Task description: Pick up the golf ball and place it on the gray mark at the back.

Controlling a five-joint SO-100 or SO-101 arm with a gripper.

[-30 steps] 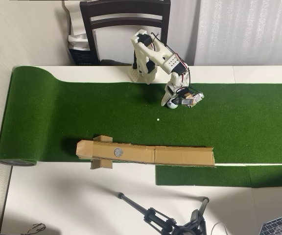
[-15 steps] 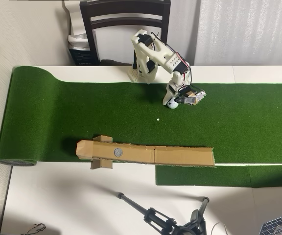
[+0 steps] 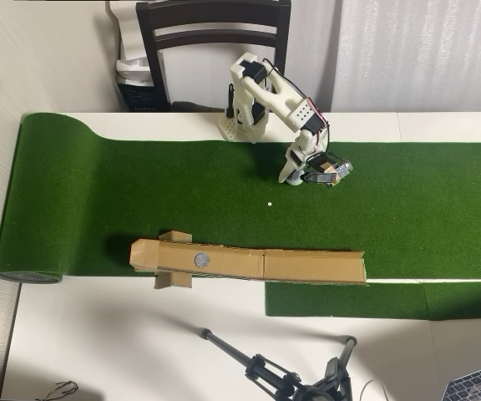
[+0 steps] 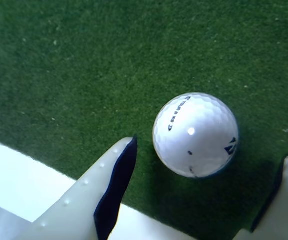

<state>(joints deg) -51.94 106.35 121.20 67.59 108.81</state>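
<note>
The claw (image 4: 204,175) stood spread wide, its two pale fingers (image 4: 109,185) on either side of the golf ball (image 4: 196,135) with green showing in both gaps, so neither pad touched it; the ball lay on the green turf mat (image 4: 84,60), its dark lettering facing the wrist camera; in the overhead view the arm (image 3: 275,93) reached from its base at the mat's far edge; well apart, the gray mark (image 3: 199,261) sat in a cardboard strip (image 3: 307,266) along the mat's near edge; a tiny white dot (image 3: 269,203) lay between them.
</note>
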